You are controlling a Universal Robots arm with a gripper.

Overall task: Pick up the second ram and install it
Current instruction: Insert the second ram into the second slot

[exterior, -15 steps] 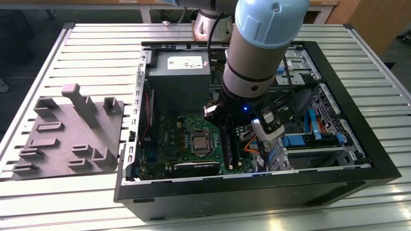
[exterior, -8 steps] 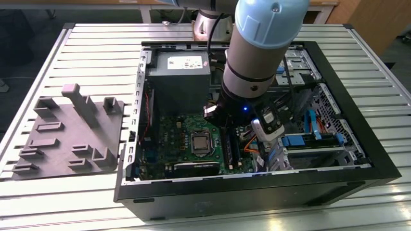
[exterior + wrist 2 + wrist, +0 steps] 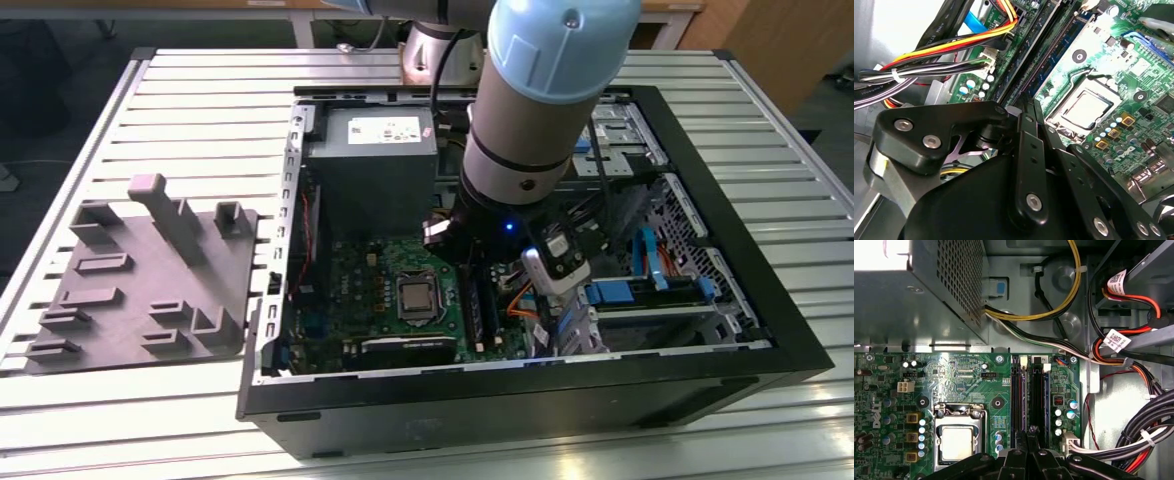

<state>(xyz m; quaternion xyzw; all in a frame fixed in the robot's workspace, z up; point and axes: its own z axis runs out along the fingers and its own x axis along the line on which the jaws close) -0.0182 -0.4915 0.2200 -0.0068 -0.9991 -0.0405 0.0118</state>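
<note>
One stick, the second ram [image 3: 1055, 46], seems seated edge-on in a black slot on the green board [image 3: 969, 375], right under the gripper [image 3: 1026, 103], whose fingers are pressed together. The board, a grey power supply [image 3: 367, 150] and cables [image 3: 1134, 440] sit inside the open black case [image 3: 534, 400]. A grey tray [image 3: 147, 280] lies beside it on the table [image 3: 200, 90].

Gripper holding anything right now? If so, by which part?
Cannot tell. The gripper has its jaws close together right over the slot rails; anything thin pinched between them would be hidden.
</note>
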